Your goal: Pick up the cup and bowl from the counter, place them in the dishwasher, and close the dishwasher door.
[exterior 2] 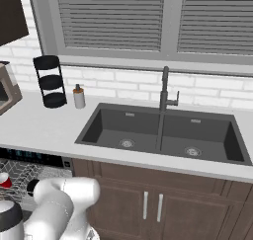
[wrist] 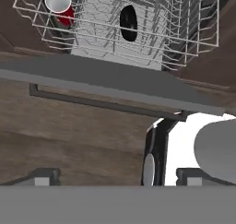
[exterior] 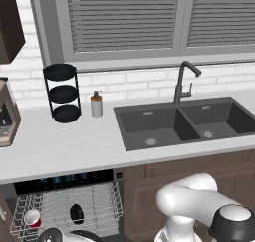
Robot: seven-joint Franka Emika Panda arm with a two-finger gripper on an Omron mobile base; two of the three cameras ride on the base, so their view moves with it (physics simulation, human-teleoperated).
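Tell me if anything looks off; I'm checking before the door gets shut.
The bowl stands on edge in the white rack rather than lying flat, and the cup lies tipped near the rack's corner. The dishwasher door hangs open. Nothing looks spilled or damaged.

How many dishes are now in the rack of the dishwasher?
2. The cup lies at the rack's left corner; the bowl stands on edge near the middle. Others may be hidden.

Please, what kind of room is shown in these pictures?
It looks like a home kitchen, in simulation: a light counter with a dark double sink and faucet under a shuttered window, and an open dishwasher below, its rack holding a red cup and a black bowl.
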